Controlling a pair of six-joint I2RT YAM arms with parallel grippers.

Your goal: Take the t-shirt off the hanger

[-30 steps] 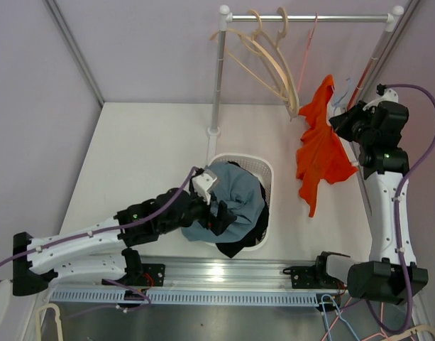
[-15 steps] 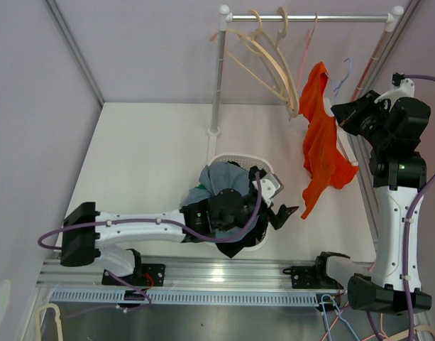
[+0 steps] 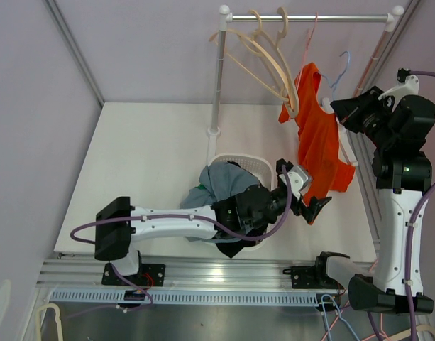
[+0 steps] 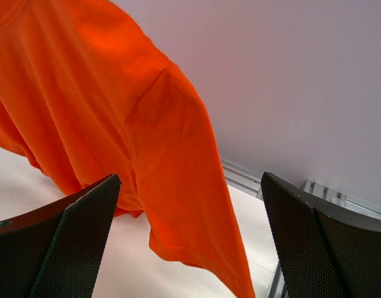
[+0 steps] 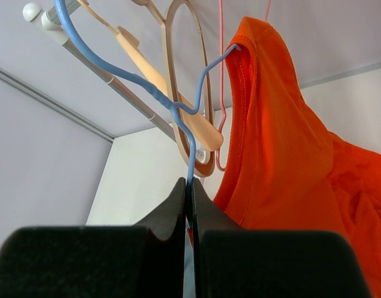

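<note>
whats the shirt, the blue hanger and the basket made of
shirt: soft matte knit cloth, likely cotton; it drapes in folds and has a stitched collar.
blue hanger: thin bent wire, probably metal under a smooth blue coating.
basket: white, apparently moulded plastic, with a slotted wall.

Left half of white bench (image 3: 146,156) open. White plastic laundry basket (image 3: 268,170) heaped with clothes blocks centre, silver rack pole (image 3: 217,85) just behind it. Beige wooden hangers (image 3: 270,64) crowd rail beside hanging orange t-shirt (image 3: 318,138). Spread left pincer (image 3: 315,207) fills gap between basket and shirt hem. Right pincer (image 5: 190,186), clamped on blue wire hanger (image 5: 192,155), and its arm wall off shirt's right side.
</note>
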